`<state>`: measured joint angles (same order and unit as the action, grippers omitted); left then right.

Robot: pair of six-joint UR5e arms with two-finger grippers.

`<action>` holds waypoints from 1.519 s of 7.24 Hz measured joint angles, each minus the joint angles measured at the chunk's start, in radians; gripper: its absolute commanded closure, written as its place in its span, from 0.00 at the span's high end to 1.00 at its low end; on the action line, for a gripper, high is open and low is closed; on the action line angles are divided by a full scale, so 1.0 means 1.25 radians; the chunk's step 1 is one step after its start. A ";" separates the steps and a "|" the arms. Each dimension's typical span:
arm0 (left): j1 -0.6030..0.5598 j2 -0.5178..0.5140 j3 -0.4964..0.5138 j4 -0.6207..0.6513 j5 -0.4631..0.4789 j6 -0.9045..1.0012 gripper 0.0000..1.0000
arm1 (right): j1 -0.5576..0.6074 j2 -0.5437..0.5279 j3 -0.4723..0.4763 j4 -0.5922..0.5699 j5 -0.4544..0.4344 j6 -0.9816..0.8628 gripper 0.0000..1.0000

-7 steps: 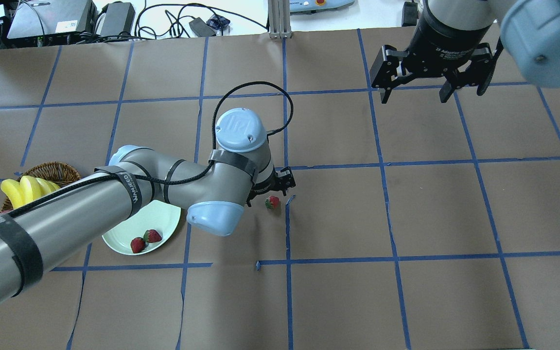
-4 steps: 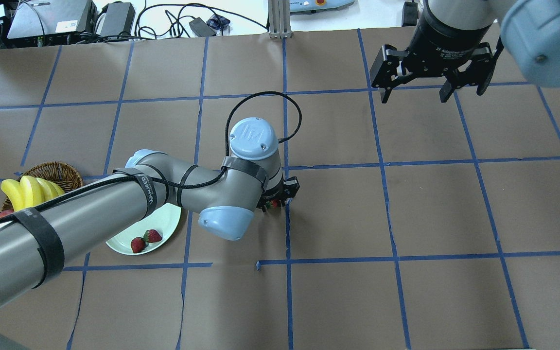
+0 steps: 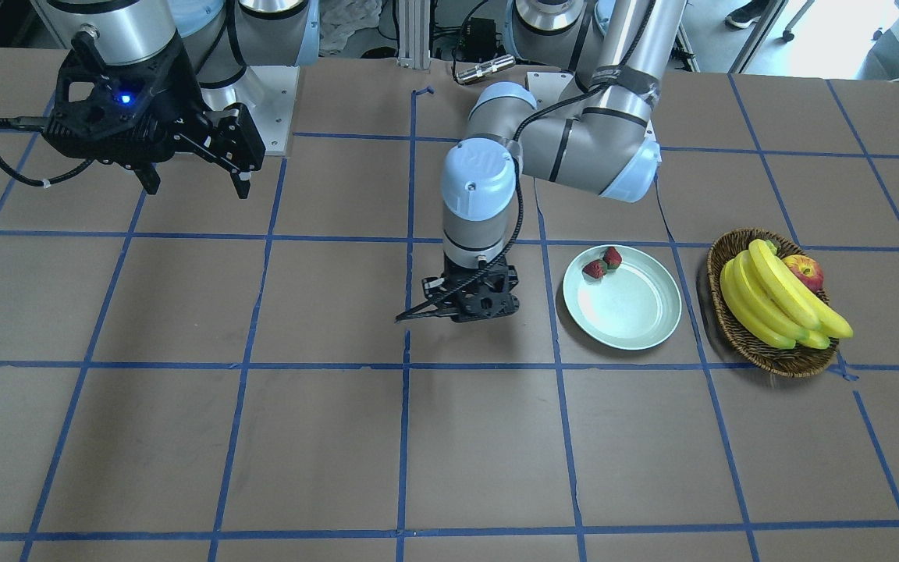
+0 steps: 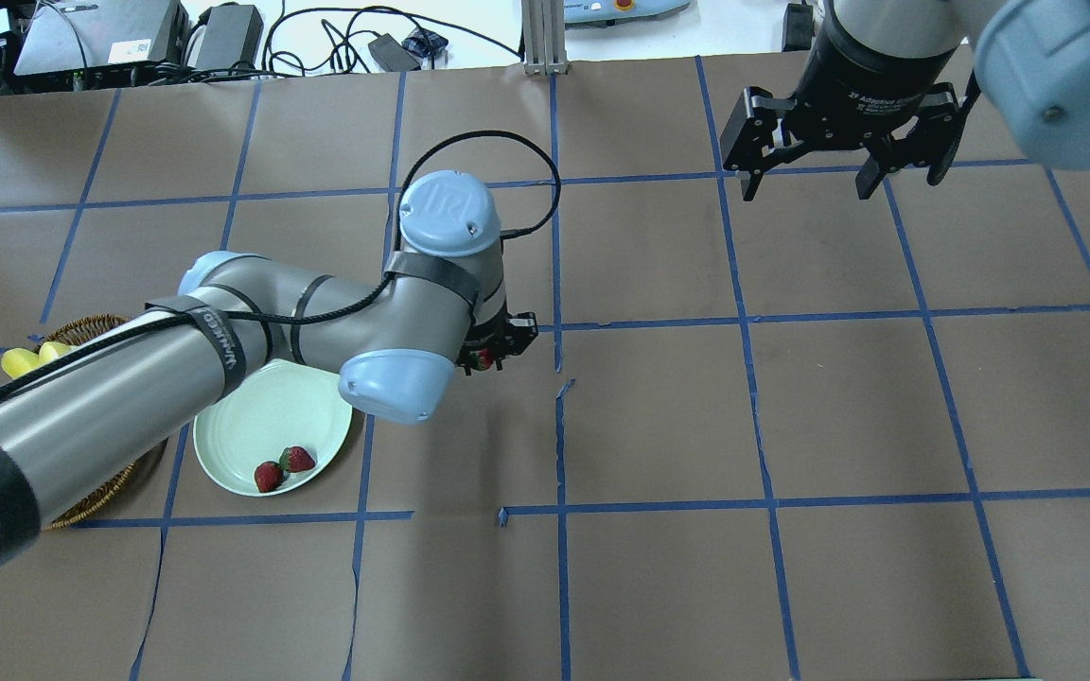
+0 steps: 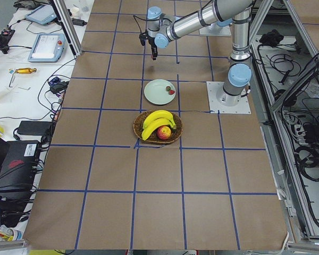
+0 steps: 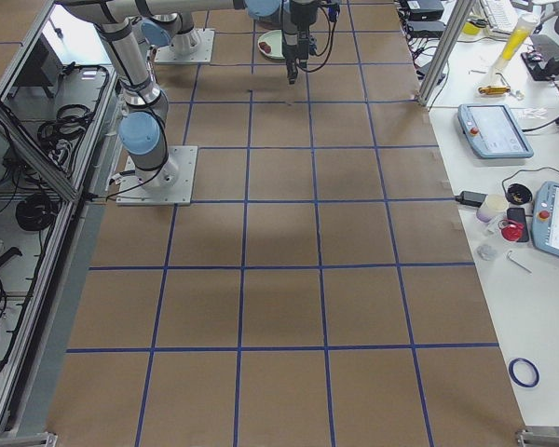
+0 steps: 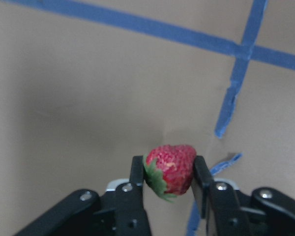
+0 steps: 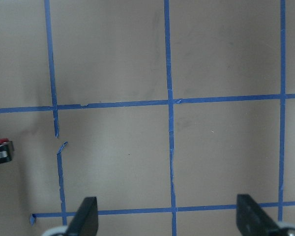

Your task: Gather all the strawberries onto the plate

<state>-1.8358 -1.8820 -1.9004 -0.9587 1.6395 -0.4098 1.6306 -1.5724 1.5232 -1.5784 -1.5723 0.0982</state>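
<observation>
Squarely between the jaws of the left gripper (image 7: pixel 169 170) sits a strawberry (image 7: pixel 172 164), clamped from both sides, right of the plate (image 4: pixel 240 427); the right gripper (image 4: pixel 805 192) hangs spread wide, far right.

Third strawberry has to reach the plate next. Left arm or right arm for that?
Left. The left claw is shut on the strawberry, close beside the plate. The right claw hangs open and empty, far off on the other side.
</observation>
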 measured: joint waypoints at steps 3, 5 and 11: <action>0.212 0.088 -0.067 -0.101 0.029 0.322 0.12 | 0.000 0.001 0.000 0.000 -0.001 -0.001 1.00; 0.320 0.116 -0.152 -0.077 0.047 0.448 1.00 | 0.000 0.001 0.000 0.000 0.000 -0.001 1.00; 0.220 0.230 0.141 -0.343 -0.030 0.366 1.00 | 0.000 0.001 -0.001 0.001 0.001 0.000 1.00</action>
<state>-1.5607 -1.5946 -1.7236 -1.3869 1.6014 0.0474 1.6306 -1.5708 1.5222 -1.5775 -1.5717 0.0979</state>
